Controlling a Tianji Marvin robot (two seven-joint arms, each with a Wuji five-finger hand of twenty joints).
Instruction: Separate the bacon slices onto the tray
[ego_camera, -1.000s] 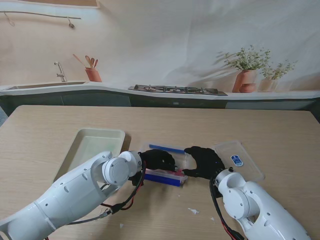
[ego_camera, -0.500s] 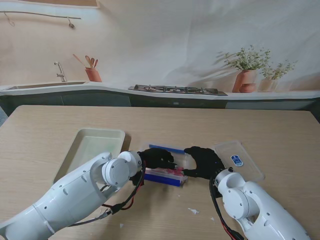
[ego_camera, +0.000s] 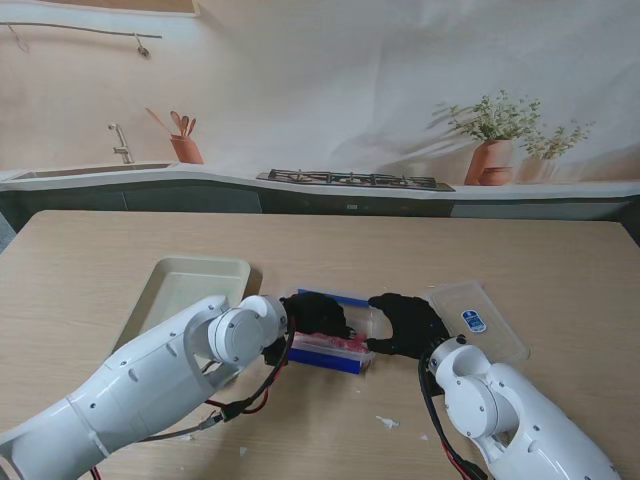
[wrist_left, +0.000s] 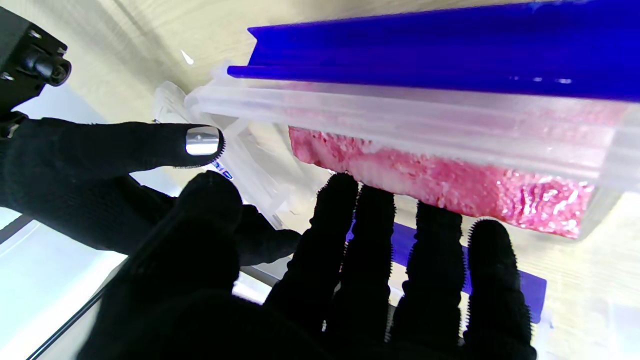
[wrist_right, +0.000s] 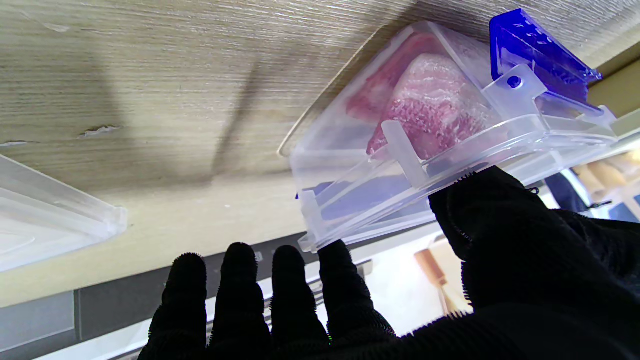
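A clear container (ego_camera: 330, 357) with blue clips sits mid-table and holds pink bacon (ego_camera: 338, 343). My left hand (ego_camera: 316, 314), in a black glove, reaches into it from above; its straight fingertips (wrist_left: 340, 187) touch the edge of the bacon (wrist_left: 450, 185) without gripping it. My right hand (ego_camera: 405, 325) is at the container's right end, thumb (wrist_right: 480, 210) resting on the rim (wrist_right: 450, 145), with its fingers (wrist_right: 280, 280) spread past the corner. The pale tray (ego_camera: 185, 285) lies to the left and shows no bacon.
The container's clear lid (ego_camera: 480, 320) lies on the table right of my right hand, also seen as a lid (wrist_right: 55, 210) in the right wrist view. Small white scraps (ego_camera: 386, 422) lie on the wood nearer to me.
My left hand has risen slightly inside the container, uncovering more of the pink bacon along the near wall. The right hand has hardly moved.
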